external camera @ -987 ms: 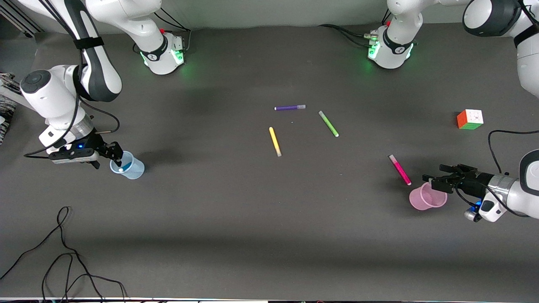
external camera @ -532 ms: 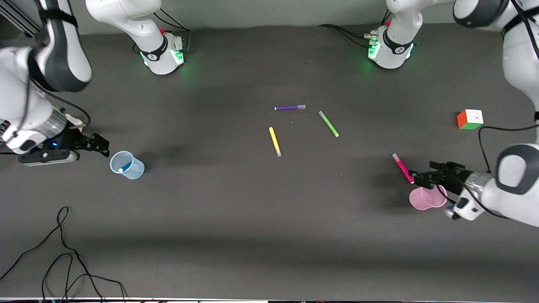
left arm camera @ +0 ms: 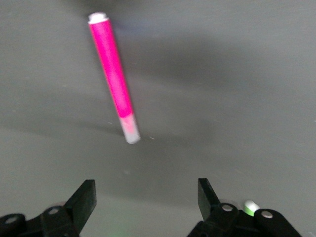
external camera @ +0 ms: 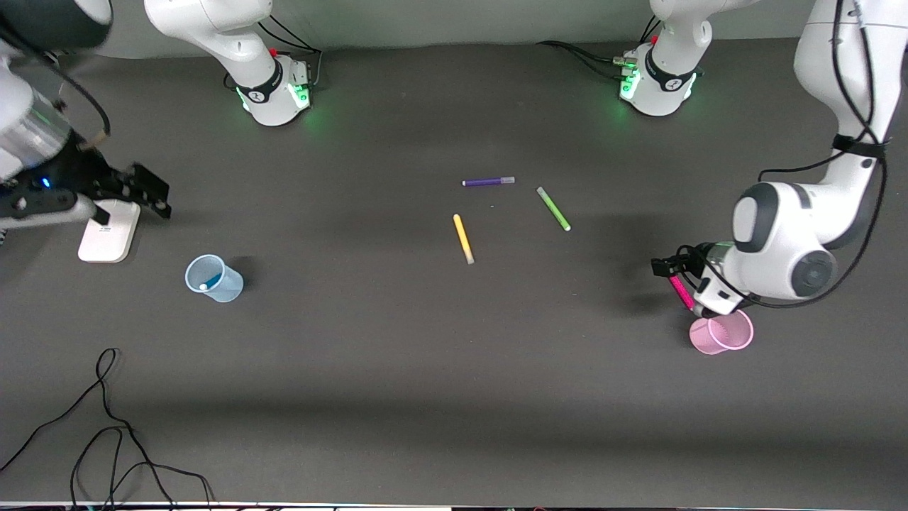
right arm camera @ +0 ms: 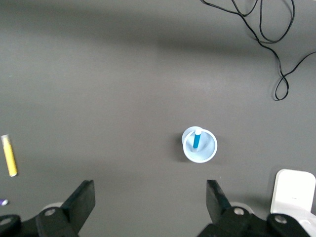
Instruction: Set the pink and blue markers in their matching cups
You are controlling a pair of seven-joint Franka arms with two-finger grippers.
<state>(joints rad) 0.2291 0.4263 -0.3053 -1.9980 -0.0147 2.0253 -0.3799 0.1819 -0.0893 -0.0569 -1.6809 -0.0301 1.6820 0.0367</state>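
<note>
The blue marker (right arm camera: 196,139) stands in its blue cup (right arm camera: 200,144) under the wide-open, empty right claw (right arm camera: 150,200), while the pink marker (left arm camera: 113,82) lies just ahead of the wide-open left claw (left arm camera: 146,197), not yet in the pink cup (external camera: 721,333).

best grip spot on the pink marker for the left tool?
Mid-barrel of the slim magenta-pink felt-tip marker, coming straight down with fingers across its width. It lies flat on the table, beside the pink mesh cup; the open left tool hovers over it.

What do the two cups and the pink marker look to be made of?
Blue cup: likely thin translucent plastic, since the blue marker shows inside it. Pink cup: probably plastic too, with a fine mesh-like texture on its wall. Pink marker: smooth, likely plastic barrel with a pale translucent cap.
</note>
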